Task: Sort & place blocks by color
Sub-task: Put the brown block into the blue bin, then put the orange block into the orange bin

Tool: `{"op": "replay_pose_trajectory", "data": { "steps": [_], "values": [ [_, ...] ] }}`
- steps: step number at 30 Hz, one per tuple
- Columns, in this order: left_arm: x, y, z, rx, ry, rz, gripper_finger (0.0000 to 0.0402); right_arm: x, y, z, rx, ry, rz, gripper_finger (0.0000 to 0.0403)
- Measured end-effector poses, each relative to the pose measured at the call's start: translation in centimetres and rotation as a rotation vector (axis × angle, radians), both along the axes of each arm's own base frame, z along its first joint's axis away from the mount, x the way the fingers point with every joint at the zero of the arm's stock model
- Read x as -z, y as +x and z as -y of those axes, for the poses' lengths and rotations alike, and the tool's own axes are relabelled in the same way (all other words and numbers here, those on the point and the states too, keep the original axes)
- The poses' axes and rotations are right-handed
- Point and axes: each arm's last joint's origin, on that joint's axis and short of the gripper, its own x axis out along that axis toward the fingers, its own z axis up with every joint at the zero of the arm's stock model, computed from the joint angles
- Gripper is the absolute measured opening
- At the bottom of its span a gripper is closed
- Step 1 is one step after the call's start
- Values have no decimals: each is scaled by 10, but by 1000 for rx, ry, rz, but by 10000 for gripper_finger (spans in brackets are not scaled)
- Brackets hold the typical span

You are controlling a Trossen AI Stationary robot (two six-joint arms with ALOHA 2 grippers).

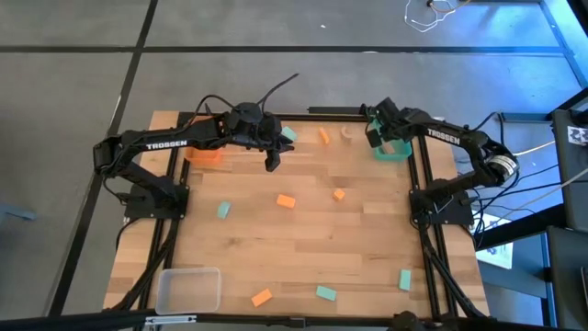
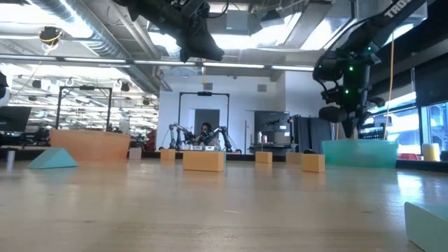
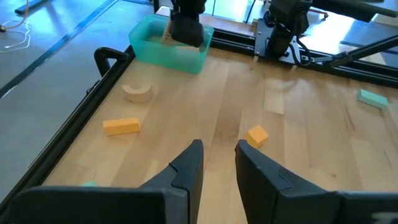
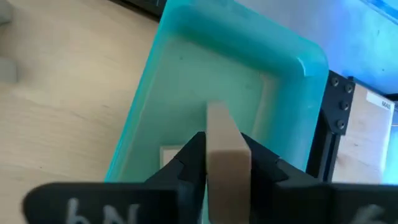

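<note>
**Pale block held over the teal bin**

Nearest the low camera, at the lower right edge of the frame, sits a mint-teal block [image 2: 428, 222], cut off by the border. Farther back along the table stand an orange block [image 2: 204, 161] at centre and a teal wedge [image 2: 53, 159] at left.

From above, the right gripper [image 1: 375, 129] hangs over the teal bin [image 1: 393, 154] at the upper right of the table. Its fingers are clamped on a pale wood block [image 4: 226, 163], which stands upright between them above the bin's inside. Another pale piece [image 4: 170, 152] shows in the bin, just beside the fingers.

The left gripper [image 1: 273, 162] hovers above the bare wood right of the orange bin [image 1: 206, 155], at upper centre-left. Its fingers [image 3: 188, 169] stand a small gap apart and hold nothing.

Loose blocks lie scattered: an orange one [image 1: 286, 200] and a smaller orange one [image 1: 339, 194] mid-table, a teal one [image 1: 223, 210] left of them, and an orange [image 1: 262, 297] and two teal [image 1: 326, 293] [image 1: 405, 279] along the bottom. A clear bin [image 1: 188, 290] sits at lower left.
</note>
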Motion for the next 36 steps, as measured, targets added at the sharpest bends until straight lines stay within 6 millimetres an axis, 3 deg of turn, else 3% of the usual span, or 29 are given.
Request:
{"op": "replay_pose_trajectory", "data": {
  "steps": [6,16,24,29,36],
  "values": [
    [0,0,0,0,0,0,84,-2,2,2,38,8,44,144],
    [4,-2,0,-17,-15,-43,84,-40,16,1,-48,13,221,158],
    [18,-10,5,-45,-133,-195,84,-72,45,-35,-510,179,507,159],
    [24,-13,11,-68,-213,-266,84,-74,58,-54,-642,308,620,159],
    [32,-16,34,160,-245,-383,84,-73,72,-78,-775,401,654,159]
  ]
}}
